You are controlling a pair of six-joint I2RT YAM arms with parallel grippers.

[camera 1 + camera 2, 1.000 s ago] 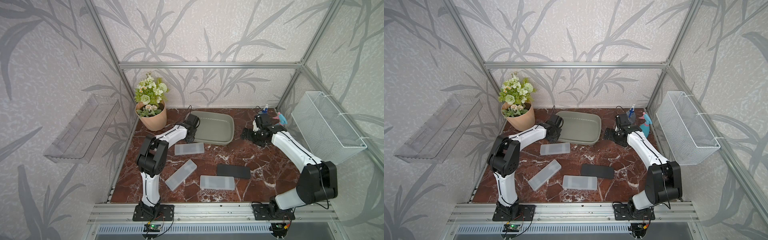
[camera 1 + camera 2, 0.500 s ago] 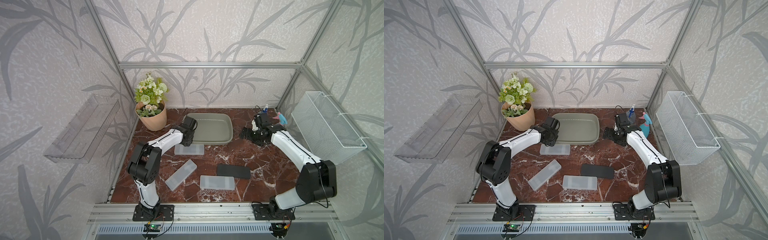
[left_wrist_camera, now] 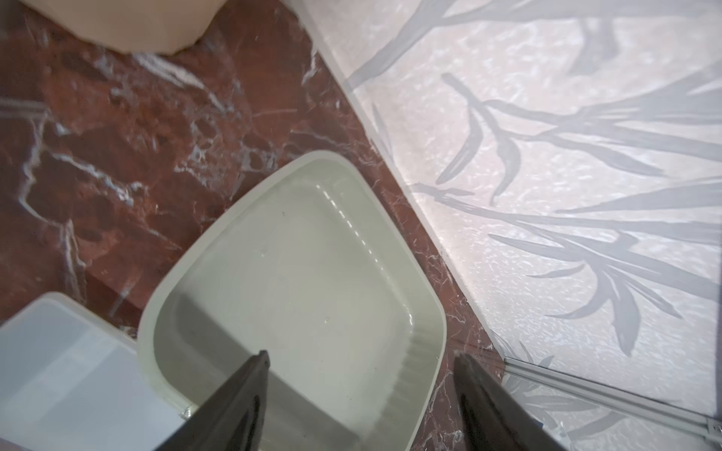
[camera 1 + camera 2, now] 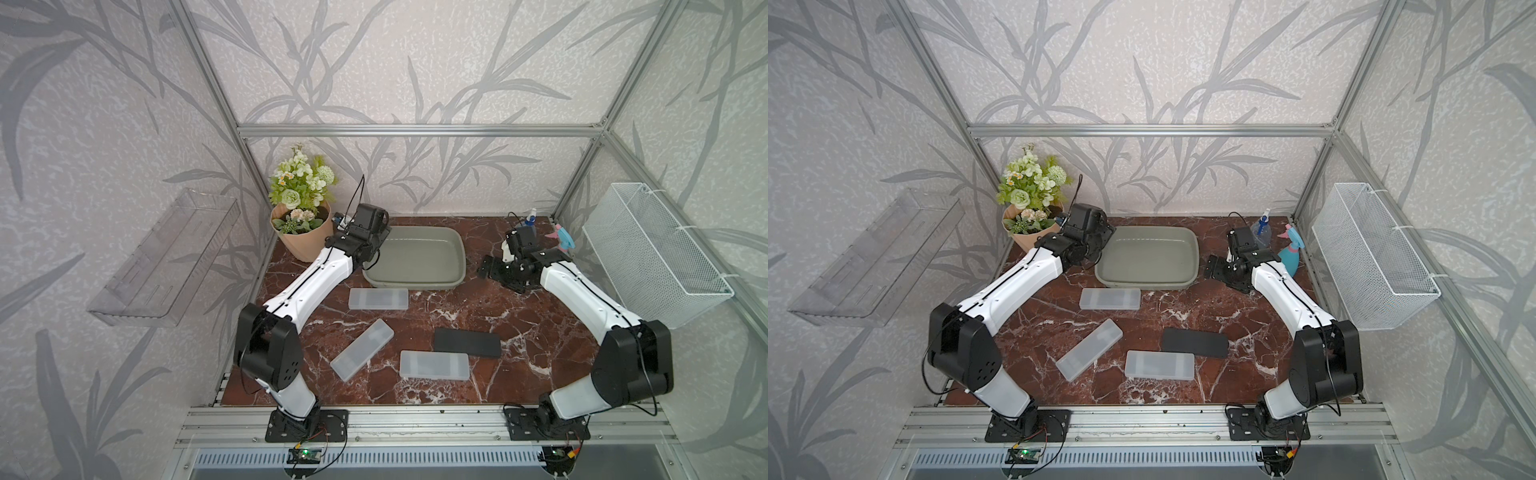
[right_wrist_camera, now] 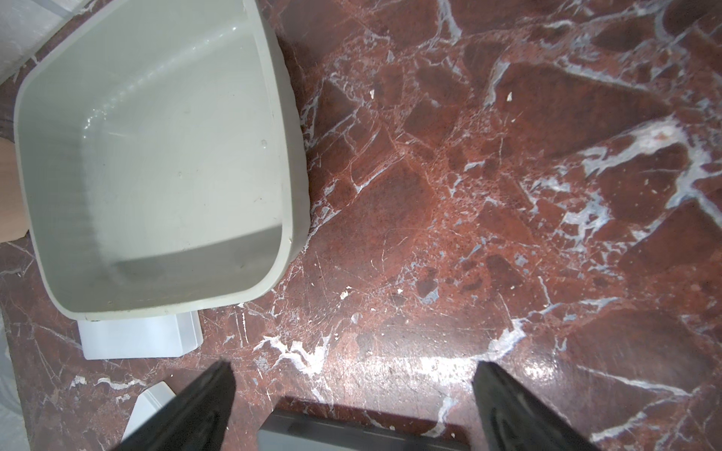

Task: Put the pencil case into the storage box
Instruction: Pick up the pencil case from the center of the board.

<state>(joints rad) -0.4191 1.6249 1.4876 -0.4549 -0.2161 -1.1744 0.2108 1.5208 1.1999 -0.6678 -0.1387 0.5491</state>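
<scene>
Left end effector hangs over storage box.

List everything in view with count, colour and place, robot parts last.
storage box: one, grey-green, back middle of the table, empty
frosted pencil cases: three, translucent white, on the table in front of the box
black pencil case: one, black, on the table beside the frontmost frosted case
flower pot: one, terracotta with green-white flowers, back left corner
spray bottles: two, one clear with blue top, one blue with pink trigger, back right corner
wire basket: one, white, right wall
clear tray: one, see-through, left wall
table: one, red-brown marble
left gripper: one, black, open, at the box's left end
right gripper: one, black, open, above the table right of the box
</scene>
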